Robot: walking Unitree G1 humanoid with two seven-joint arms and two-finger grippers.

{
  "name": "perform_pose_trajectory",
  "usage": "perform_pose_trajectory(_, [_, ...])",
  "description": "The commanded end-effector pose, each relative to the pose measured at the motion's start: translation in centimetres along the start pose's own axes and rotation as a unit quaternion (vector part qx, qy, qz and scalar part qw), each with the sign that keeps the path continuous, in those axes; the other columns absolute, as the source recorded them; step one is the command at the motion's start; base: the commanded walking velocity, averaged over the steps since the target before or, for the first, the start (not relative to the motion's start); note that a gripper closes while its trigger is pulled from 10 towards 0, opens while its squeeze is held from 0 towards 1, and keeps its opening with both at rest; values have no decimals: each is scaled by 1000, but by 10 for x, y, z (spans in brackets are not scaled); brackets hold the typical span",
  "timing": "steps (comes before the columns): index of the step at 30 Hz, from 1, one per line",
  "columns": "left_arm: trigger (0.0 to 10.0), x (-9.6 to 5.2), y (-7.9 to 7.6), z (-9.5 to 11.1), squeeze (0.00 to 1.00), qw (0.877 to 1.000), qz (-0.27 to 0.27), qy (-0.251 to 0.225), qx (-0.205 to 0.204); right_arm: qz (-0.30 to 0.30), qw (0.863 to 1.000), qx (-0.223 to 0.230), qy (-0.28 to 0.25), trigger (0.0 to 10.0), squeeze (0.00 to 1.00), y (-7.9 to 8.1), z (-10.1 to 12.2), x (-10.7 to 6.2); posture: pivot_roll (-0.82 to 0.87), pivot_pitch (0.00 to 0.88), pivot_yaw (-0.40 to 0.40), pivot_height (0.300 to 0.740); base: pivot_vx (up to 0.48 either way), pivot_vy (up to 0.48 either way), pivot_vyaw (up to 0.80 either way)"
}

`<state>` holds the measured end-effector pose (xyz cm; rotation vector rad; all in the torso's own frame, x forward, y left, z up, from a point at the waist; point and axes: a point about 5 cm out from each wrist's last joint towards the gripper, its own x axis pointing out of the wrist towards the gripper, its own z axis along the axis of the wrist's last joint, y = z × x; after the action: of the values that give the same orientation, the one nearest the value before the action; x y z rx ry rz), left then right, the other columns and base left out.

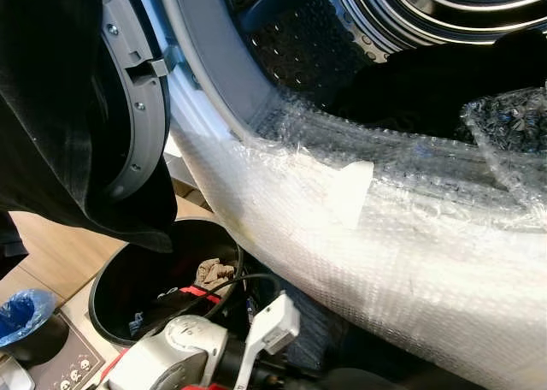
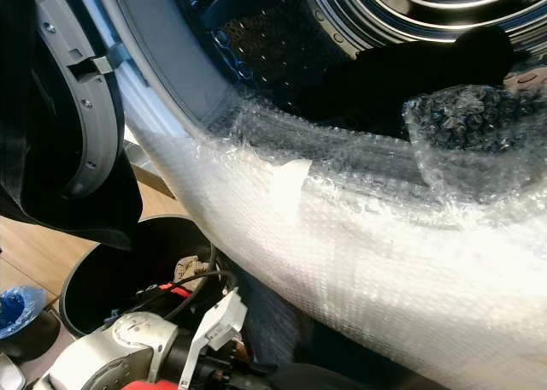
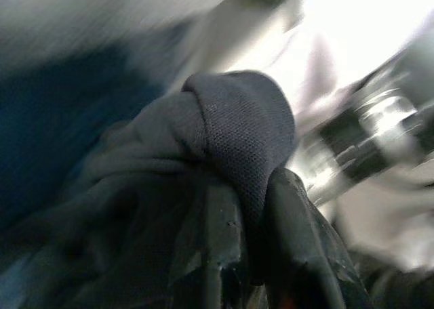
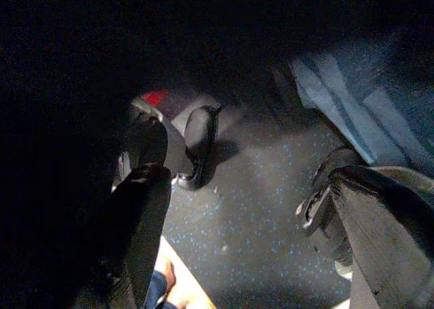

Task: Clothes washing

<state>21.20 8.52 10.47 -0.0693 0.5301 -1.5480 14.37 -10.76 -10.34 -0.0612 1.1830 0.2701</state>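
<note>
A dark garment (image 1: pixel 51 108) hangs at the upper left, in front of the washer's open door (image 1: pixel 141 108). In the left wrist view my left gripper (image 3: pixel 254 248) is shut on a bunched fold of this dark knit cloth (image 3: pixel 230 133). The washer's drum (image 1: pixel 299 39) gapes ahead, with dark clothes (image 1: pixel 419 91) lying inside. Bubble wrap (image 1: pixel 385 236) covers the lower rim of the opening. My right gripper (image 4: pixel 261 214) hangs open over a dim speckled floor, with nothing between its fingers.
A black round basket (image 1: pixel 145 270) stands on the floor below the door, with a few clothes in it. A silver arm joint (image 1: pixel 179 351) and cables sit at the bottom. A blue bag (image 1: pixel 21 309) lies at the far lower left. A loose bubble-wrap flap (image 1: pixel 513 125) rises at the right.
</note>
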Motion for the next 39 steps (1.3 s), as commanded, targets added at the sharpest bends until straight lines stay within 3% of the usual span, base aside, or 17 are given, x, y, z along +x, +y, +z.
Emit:
perform_pose_trajectory(1, [0, -13, 7, -2, 0, 999, 42, 4, 4, 35, 999, 7, 8, 10000, 0, 30, -4, 2, -39, 35, 158, 740, 0, 0, 0])
perform_pose_trajectory(3, [0, -18, 9, -5, 0, 998, 55, 6, 0, 36, 999, 5, 4, 10000, 0, 30, -3, 2, -39, 32, 155, 740, 0, 0, 0])
perform_pose_trajectory(5, [0, -34, 16, -18, 0, 994, 104, 37, -3, 32, 999, -4, -8, 10000, 0, 29, -1, 2, -44, 23, 148, 740, 0, 0, 0])
perform_pose_trajectory(8, [0, -41, 20, -24, 0, 991, 128, 47, -6, 31, 999, -8, -15, 10000, 0, 28, 0, 2, -46, 19, 145, 740, 0, 0, 0])
perform_pose_trajectory(9, [0, -46, 24, -29, 0, 988, 146, 59, -5, 19, 999, -14, -33, 10000, 0, -5, 5, -1, -48, 14, 141, 740, 0, 0, 0])
perform_pose_trajectory(11, [0, -54, 29, -36, 0, 982, 176, 72, -5, 3, 998, -21, -66, 10000, 0, -52, 16, -10, -52, 9, 137, 740, 0, 0, 0])
perform_pose_trajectory(13, [0, -66, 39, -35, 0, 971, 234, 49, -12, 5, 994, -20, -109, 10000, 0, -72, 34, -17, -57, 2, 133, 740, 0, 0, 0])
perform_pose_trajectory(17, [0, -77, 43, -36, 0, 962, 269, 33, -22, 15, 991, -17, -135, 10000, 0, -76, 46, -20, -53, 0, 129, 740, 0, 0, 0])
perform_pose_trajectory(24, [0, -86, 29, -54, 0, 966, 245, 67, -38, 60, 981, -36, -181, 10000, 0, -84, 65, -29, -44, 0, 119, 740, 0, 0, 0])
perform_pose_trajectory(27, [0, -86, 30, -54, 0, 966, 246, 62, -38, 93, 979, -56, -172, 10000, 0, -85, 64, -31, -42, 0, 115, 740, 0, 0, 0])
perform_pose_trajectory(29, [0, -86, 31, -53, 0, 966, 247, 58, -37, 142, 975, -102, -138, 10000, 0, -83, 53, -32, -47, 0, 116, 740, 0, 0, 0])
perform_pose_trajectory(30, [0, -85, 32, -53, 0, 967, 246, 58, -36, 183, 967, -137, -113, 10000, 0, -78, 43, -33, -48, 0, 116, 740, 0, 0, 0])
perform_pose_trajectory(32, [0, -85, 32, -53, 0, 967, 245, 58, -36, 192, 965, -143, -108, 10000, 0, -77, 42, -33, -48, 0, 116, 740, 0, 0, 0])
perform_pose_trajectory(34, [0, -82, 32, -51, 0, 969, 237, 56, -35, 258, 947, -155, -110, 10000, 0, -70, 38, -37, -52, 15, 112, 740, 0, 0, 0])
perform_pose_trajectory(35, [0, -79, 33, -50, 0, 972, 227, 57, -33, 312, 929, -160, -120, 10000, 0, -65, 39, -42, -54, 19, 113, 740, 0, 0, 0])
perform_pose_trajectory(38, [0, -78, 33, -49, 0, 972, 224, 57, -32, 337, 919, -163, -128, 10000, 0, -65, 42, -47, -55, 23, 112, 740, 0, 0, 0])
perform_pose_trajectory(39, [0, -75, 33, -48, 0, 974, 215, 56, -30, 357, 909, -166, -140, 10000, 55, -66, 46, -53, -55, 30, 110, 740, 0, 0, 0])
